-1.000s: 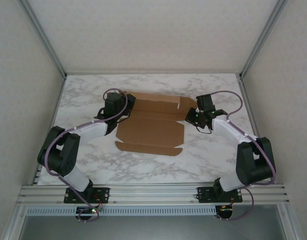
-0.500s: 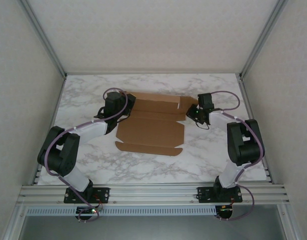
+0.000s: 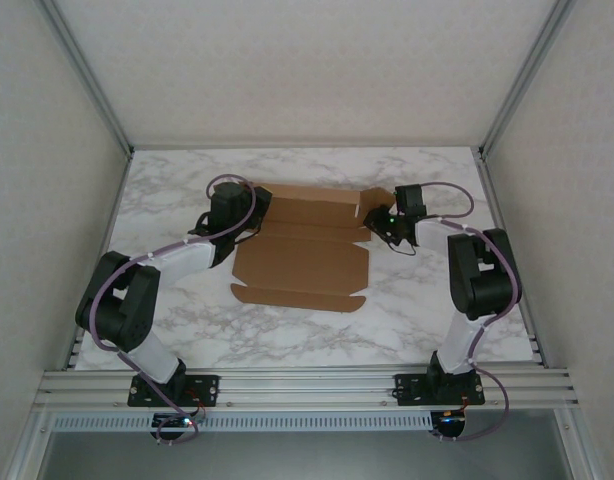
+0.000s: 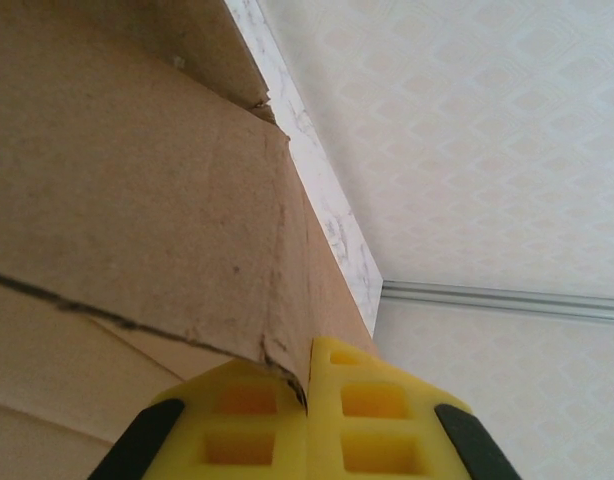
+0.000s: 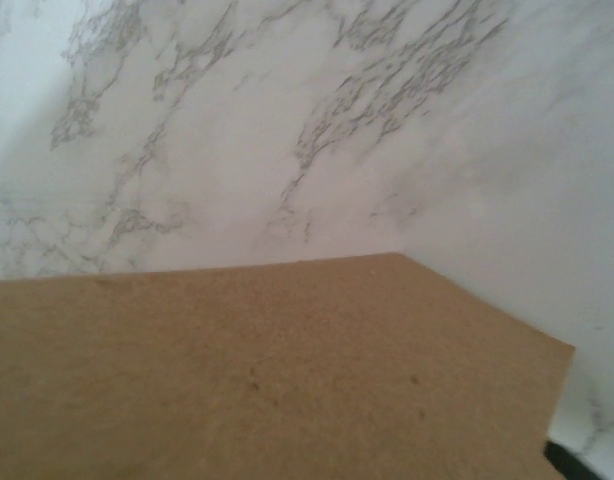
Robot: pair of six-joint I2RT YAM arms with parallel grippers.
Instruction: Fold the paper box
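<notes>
Left wrist: left tool (image 4: 307, 392) tightly pinches the paper box (image 4: 137, 190).

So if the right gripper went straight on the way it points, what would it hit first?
Most likely the paper box: the right gripper points at its right-end flap, close ahead, though depth is hard to judge.

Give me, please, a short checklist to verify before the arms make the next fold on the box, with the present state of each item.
1. Left gripper shut on the box's left edge: ok.
2. Right gripper at the box's right end, holding it: cannot tell.
3. Middle panel lies flat on the table: ok.
4. Box fully on the table, away from its edges: ok.
5. Near flap folded up: not ok, it looks flat.
</notes>
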